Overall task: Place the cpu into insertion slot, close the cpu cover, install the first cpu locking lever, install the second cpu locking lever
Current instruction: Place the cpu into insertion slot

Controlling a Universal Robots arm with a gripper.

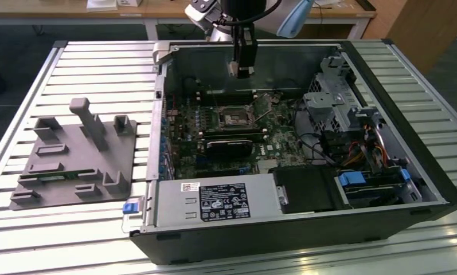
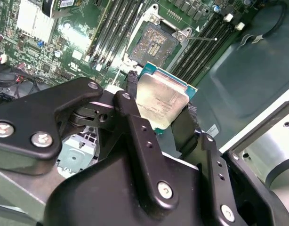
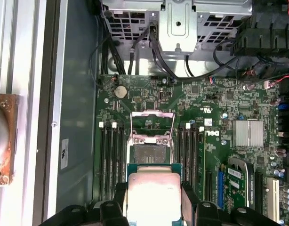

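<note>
My gripper [image 1: 242,70] hangs over the back of the open computer case, shut on the cpu [image 2: 161,101], a flat square chip with a dull silvery top on a green edge. Both wrist views show a black finger on each of two opposite sides of the cpu [image 3: 154,193]. The insertion slot [image 3: 149,153] lies uncovered on the motherboard just beyond the chip, apart from it, with a dark centre and a metal rim. It is also seen in the second wrist view [image 2: 155,43] and in the exterior view [image 1: 234,117]. The cpu cover [image 3: 151,121] stands flipped open at the slot's far side.
Memory slots [image 3: 111,160] flank the socket on both sides. A finned heatsink [image 3: 248,133] and cables sit nearby. In the case are a drive cage [image 1: 331,109] and a power supply [image 1: 213,200]. A grey fixture [image 1: 75,154] lies on the slatted table on the exterior view's left.
</note>
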